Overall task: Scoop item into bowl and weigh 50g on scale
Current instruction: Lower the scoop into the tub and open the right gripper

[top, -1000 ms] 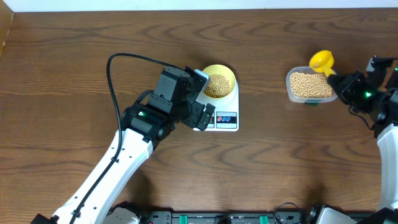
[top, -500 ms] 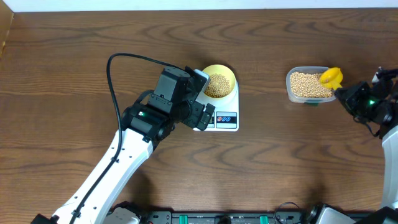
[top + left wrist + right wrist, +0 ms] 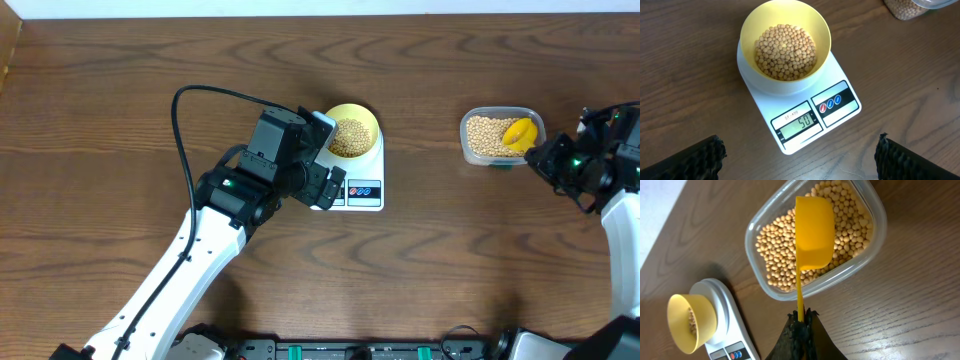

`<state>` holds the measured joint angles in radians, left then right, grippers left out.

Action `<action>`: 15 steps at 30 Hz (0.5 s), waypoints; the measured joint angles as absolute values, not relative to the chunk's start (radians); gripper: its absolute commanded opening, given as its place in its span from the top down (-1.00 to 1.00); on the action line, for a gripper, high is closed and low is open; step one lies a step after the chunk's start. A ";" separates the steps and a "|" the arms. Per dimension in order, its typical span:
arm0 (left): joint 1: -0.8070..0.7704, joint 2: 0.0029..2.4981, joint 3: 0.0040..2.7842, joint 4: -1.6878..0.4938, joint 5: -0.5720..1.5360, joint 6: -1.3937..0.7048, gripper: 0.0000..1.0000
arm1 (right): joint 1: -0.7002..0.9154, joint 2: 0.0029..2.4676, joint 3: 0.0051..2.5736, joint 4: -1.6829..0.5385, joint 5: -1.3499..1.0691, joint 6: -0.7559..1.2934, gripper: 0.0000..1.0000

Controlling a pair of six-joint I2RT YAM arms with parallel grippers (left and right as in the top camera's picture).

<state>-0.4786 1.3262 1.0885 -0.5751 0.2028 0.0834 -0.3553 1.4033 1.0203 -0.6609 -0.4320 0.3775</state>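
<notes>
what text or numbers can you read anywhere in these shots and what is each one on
"50": the reading on the small LCD display of the white flat digital kitchen scale.
"SF-400": tiny print just above that display, faint, so probable only.
Red and blue round buttons: marks too small to read.
Pale yellow bowl, yellow plastic scoop, clear plastic tub: no text shows.

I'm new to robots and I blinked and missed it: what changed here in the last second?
The right gripper, shut on the yellow scoop, swung it from beyond the far edge of the tub to over the beans in it. The left gripper, bowl and scale stayed put.
</notes>
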 measured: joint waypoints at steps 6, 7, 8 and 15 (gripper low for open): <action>-0.479 1.326 1.089 -0.575 0.203 0.083 -0.96 | -0.355 1.421 1.020 -0.651 -0.425 0.366 0.39; -0.479 1.326 1.089 -0.575 0.203 0.083 -0.96 | -0.355 1.421 1.020 -0.649 -0.425 0.366 0.37; -0.479 1.326 1.089 -0.575 0.203 0.083 -0.96 | -0.355 1.421 1.020 -0.649 -0.424 0.366 0.32; -0.479 1.326 1.089 -0.575 0.203 0.083 -0.96 | -0.355 1.421 1.020 -0.648 -0.420 0.361 -0.15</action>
